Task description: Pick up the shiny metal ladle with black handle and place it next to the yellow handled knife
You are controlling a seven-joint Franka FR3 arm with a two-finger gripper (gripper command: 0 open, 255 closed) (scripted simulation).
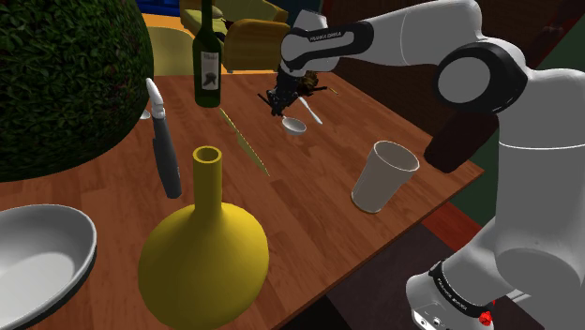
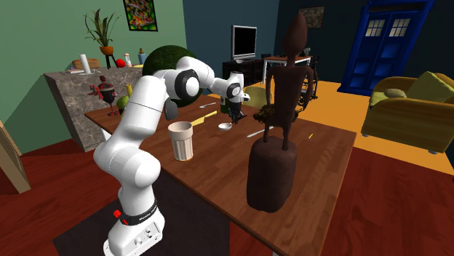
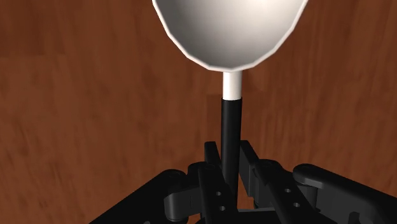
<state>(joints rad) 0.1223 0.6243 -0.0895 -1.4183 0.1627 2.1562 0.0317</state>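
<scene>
The black two-finger gripper [image 3: 230, 154] clamps the black handle of the pale round-bowled ladle [image 3: 228, 28], near the slender yellow knife [image 1: 246, 142] on the brown wooden table [image 1: 309, 202].

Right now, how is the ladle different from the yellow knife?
The ladle has a round white bowl and black handle; the knife is thin, straight and yellow. The ladle is held level, bowl-up, clasped by the fingers; the knife lies flat on the table, untouched. Both are long kitchen tools.

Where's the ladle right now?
Shoulder view, upper middle: the ladle is held in the hand, which clasps its black handle, right of the yellow knife, near the green bottle.
</scene>
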